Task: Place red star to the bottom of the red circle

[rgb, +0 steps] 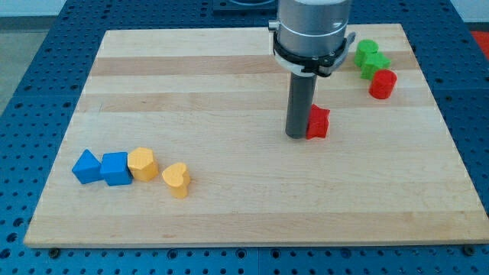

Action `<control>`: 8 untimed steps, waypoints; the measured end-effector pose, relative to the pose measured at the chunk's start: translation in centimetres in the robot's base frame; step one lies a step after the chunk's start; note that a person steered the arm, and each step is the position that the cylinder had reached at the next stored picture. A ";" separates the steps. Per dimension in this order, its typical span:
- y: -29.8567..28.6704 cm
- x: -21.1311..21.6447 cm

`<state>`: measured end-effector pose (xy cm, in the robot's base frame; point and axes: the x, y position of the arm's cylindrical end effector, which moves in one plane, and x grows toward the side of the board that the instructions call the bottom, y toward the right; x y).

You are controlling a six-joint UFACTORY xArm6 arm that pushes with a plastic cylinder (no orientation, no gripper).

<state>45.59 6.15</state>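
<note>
The task is judged partly done. The red star [318, 122] lies on the table [229, 206], below the red circle [382, 84] but off to the view's left, well apart from it. My tip [296, 136] is touching the star's left side, so a push toward the view's right is judged to remain. No fingers are fitted, only the rod. Green blocks [370, 58] sit just above the circle.

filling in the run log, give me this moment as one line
tip touching red star from view's left | red circle up-right of star, apart | star not yet below circle
</note>
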 end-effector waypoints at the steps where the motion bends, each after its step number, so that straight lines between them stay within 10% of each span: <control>1: -4.1 -0.1; 4: 8.1 -2.9; 6: -2.6 0.4; 8: 7.3 0.0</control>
<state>45.57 13.41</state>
